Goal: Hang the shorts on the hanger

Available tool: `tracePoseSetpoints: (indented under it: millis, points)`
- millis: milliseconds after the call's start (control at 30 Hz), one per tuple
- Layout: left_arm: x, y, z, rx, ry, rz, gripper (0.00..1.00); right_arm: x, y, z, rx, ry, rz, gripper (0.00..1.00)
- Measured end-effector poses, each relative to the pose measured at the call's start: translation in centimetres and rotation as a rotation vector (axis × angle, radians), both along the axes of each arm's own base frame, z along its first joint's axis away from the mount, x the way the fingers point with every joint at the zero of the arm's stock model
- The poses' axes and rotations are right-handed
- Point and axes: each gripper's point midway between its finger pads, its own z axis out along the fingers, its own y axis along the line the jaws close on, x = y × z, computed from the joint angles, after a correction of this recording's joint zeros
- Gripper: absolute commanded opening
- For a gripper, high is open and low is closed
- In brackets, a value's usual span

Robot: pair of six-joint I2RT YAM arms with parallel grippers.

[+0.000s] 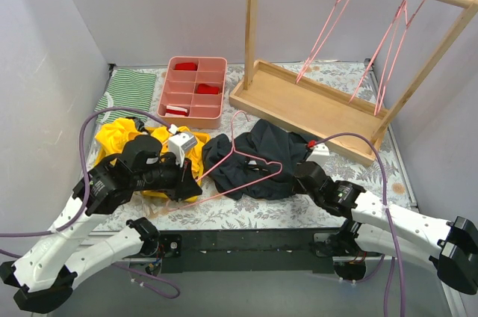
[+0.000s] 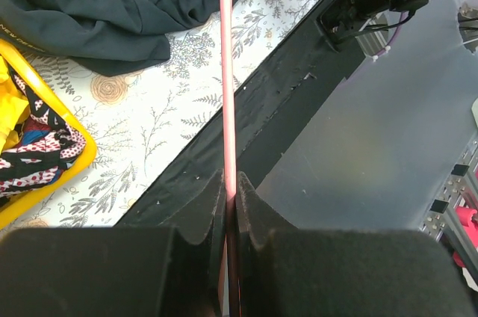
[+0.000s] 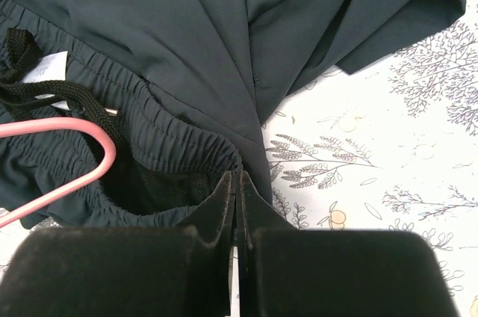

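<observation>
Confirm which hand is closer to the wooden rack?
Right. The right hand grips the shorts just in front of the rack's base; the left hand is farther off to the left, by the yellow garment, pinching the hanger.

Nothing can be read with certainty. Small pale lettering (image 2: 9, 31) sits on the dark shorts (image 2: 97, 10) at the left edge of the left wrist view, too small to make out. A white label (image 3: 43, 67) on them, upper left of the right wrist view, shows no legible print.
</observation>
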Motion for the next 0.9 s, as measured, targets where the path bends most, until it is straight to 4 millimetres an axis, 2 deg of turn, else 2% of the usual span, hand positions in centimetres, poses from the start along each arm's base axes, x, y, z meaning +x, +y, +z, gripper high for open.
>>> tracePoseSetpoints:
  millis: [167,300,600,900]
  points:
    - [0.3,0.0,-0.9,0.028,0.020,0.011,0.00,0.2,-0.2,0.3,-0.027,-0.015,0.016,0.01]
    - [0.7,-0.2,-1.4,0.050,0.036,0.019,0.00,0.6,0.3,1.5,-0.032,-0.042,0.040,0.01]
    - [0.9,-0.8,-1.6,0.049,0.053,0.009,0.00,2.3,2.0,5.1,-0.057,-0.109,0.095,0.01]
    - [0.6,-1.1,-0.7,0.000,0.031,-0.011,0.00,4.7,5.5,10.0,-0.078,-0.181,0.154,0.01]
